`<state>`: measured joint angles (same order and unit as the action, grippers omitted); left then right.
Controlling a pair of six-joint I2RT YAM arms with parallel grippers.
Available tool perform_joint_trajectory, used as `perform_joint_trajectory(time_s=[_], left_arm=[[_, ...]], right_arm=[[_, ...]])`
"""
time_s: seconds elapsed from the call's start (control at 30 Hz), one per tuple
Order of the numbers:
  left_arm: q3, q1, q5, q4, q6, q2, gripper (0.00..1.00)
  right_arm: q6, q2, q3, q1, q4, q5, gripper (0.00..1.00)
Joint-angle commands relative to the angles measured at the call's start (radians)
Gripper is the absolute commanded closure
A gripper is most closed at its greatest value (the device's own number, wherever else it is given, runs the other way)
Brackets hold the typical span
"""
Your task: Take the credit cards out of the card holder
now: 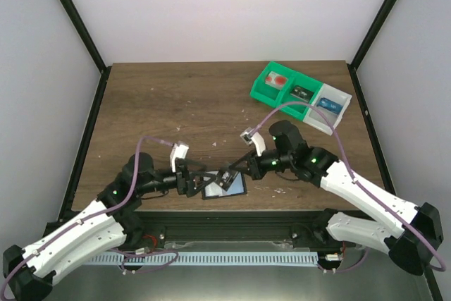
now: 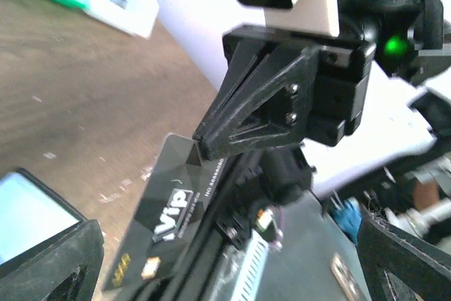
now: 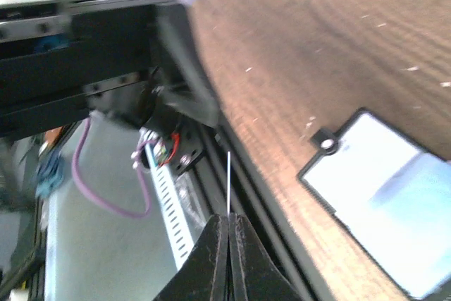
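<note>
The card holder (image 1: 234, 188), a flat black wallet with a pale blue face, lies on the table near the front edge between the two grippers. In the right wrist view the card holder (image 3: 380, 202) shows its small black tab toward my fingers. My right gripper (image 3: 229, 227) is shut on a thin credit card (image 3: 228, 177), seen edge-on. The left wrist view shows this black credit card (image 2: 165, 216), marked VIP, pinched at its upper corner by the right gripper (image 2: 204, 147). My left gripper (image 2: 232, 244) stands wide open around the card's lower end, not touching it.
A green compartment tray (image 1: 282, 84) and a white one (image 1: 330, 107) holding small items stand at the back right. The table's front edge with its black frame rail (image 3: 254, 195) runs right below the held card. Small crumbs dot the wood.
</note>
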<state>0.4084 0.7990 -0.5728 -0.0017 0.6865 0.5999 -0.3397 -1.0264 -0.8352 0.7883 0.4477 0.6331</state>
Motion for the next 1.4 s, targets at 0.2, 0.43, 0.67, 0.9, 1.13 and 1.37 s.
perform_joint_trajectory(time_s=[0.2, 0.43, 0.67, 0.9, 1.13, 1.37], left_arm=[[0.114, -0.003, 0.52, -0.281, -0.095, -0.041, 0.0], [0.14, -0.003, 0.573, -0.338, -0.159, -0.033, 0.0], [0.126, -0.004, 0.528, -0.311, -0.18, -0.026, 0.0], [0.124, -0.003, 0.507, -0.295, -0.204, -0.026, 0.0], [0.117, -0.003, 0.493, -0.286, -0.216, -0.063, 0.0], [0.115, -0.002, 0.478, -0.289, -0.224, -0.099, 0.0]], right_arm=[[-0.213, -0.006, 0.074, -0.252, -0.244, -0.326, 1.0], [-0.27, -0.091, 0.06, -0.445, -0.388, -0.405, 1.0], [-0.281, -0.206, -0.018, -0.62, -0.462, -0.502, 1.0], [-0.309, -0.297, -0.045, -0.754, -0.596, -0.599, 1.0], [-0.343, -0.469, -0.163, -0.788, -0.627, -0.684, 1.0], [-0.398, -0.599, -0.237, -0.811, -0.655, -0.73, 0.99]])
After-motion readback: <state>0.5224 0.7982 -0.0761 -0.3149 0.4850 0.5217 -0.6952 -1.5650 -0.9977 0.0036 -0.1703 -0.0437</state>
